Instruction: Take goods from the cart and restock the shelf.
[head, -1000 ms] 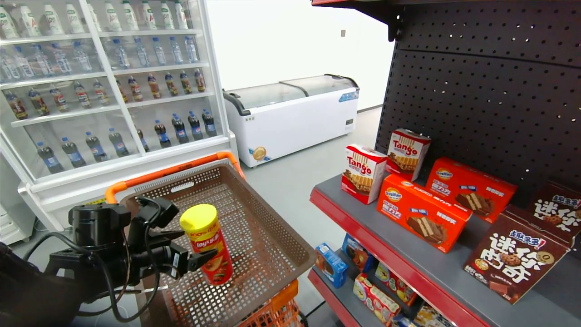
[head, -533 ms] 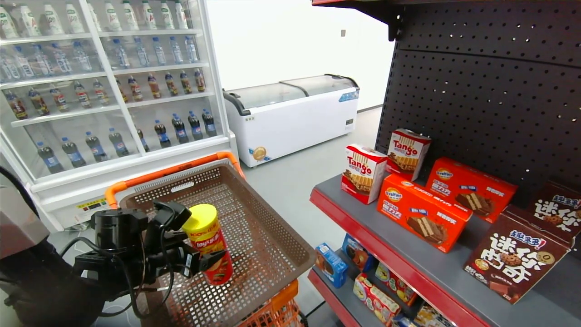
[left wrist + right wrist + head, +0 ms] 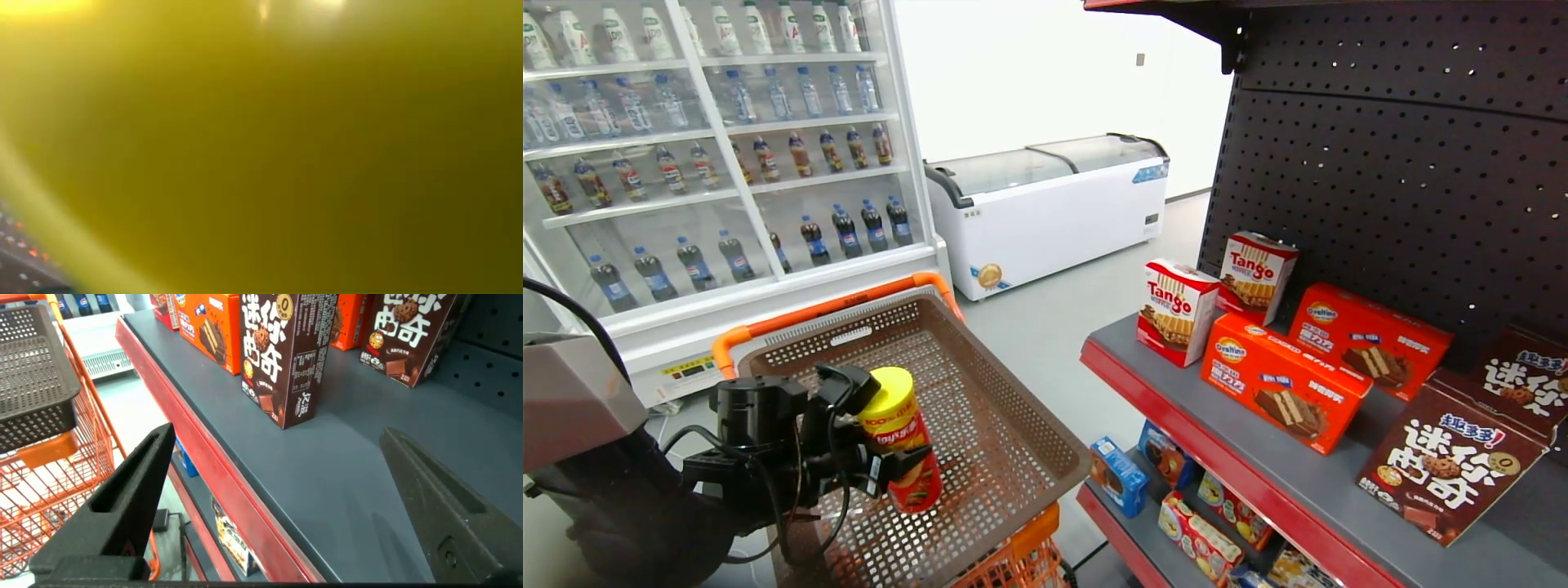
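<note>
Fingers [image 3: 907, 467] of the left gripper [image 3: 889, 457] are spread, one on each side of the yellow-lidded chips can [image 3: 900, 425]; clamping contact cannot be confirmed. The can stands slightly tilted inside the brown perforated basket [image 3: 988, 392] of the orange cart [image 3: 825, 309], with the basket floor below the gripper. In the left wrist view, the yellow can surface [image 3: 261, 147] sits close against the camera.

The right gripper [image 3: 278, 437] has its fingers spread wide and holds nothing. The grey shelf deck [image 3: 343, 498], red along its front edge, lies below and ahead of this gripper. A dark brown cookie box [image 3: 282, 359] stands upright on the deck ahead of the gripper, and an orange box [image 3: 214, 331] stands beyond it.
</note>
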You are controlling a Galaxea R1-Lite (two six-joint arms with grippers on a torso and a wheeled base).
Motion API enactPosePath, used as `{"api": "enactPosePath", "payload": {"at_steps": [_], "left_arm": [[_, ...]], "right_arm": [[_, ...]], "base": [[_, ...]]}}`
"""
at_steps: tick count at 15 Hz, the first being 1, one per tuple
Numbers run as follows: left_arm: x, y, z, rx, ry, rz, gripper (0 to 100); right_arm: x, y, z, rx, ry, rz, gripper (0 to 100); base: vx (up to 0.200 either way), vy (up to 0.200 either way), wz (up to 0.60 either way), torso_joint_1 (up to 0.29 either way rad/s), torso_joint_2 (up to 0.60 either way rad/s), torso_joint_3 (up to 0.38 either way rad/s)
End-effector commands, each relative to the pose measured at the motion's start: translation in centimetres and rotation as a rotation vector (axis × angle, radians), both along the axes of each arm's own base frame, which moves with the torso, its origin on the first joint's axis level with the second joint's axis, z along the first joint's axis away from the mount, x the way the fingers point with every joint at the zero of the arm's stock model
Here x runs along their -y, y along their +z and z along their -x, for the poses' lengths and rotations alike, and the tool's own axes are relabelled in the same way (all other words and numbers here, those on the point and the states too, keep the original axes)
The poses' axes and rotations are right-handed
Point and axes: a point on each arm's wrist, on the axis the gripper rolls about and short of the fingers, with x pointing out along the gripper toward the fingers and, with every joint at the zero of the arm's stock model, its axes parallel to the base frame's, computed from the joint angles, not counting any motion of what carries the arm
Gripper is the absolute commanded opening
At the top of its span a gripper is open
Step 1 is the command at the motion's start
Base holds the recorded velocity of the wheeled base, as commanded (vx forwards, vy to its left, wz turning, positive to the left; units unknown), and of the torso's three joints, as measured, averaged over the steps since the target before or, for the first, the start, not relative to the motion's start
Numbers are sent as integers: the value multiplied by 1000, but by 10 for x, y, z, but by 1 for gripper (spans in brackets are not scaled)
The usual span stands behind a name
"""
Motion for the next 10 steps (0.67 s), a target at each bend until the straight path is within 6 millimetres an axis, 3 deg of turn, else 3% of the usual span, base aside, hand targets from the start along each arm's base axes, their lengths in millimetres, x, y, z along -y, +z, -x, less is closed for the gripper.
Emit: {"api": "enactPosePath", "payload": {"at_steps": [1, 4, 8, 10], "left_arm": [[0, 3, -4, 17, 6, -5, 0], [0, 10, -2, 42, 37, -31, 0], [-3, 56, 5, 177, 140, -42, 0], [6, 88, 13, 220, 139, 27, 0]], "right_arm": [[0, 0, 0, -1, 0, 0, 100], [0, 0, 0, -1, 0, 0, 100], [0, 0, 0, -1, 0, 0, 100], [0, 0, 0, -1, 0, 0, 100]], "base": [[0, 0, 0, 0, 0, 0], [0, 0, 0, 0, 0, 0], [0, 0, 0, 0, 0, 0], [0, 0, 0, 0, 0, 0]]}}
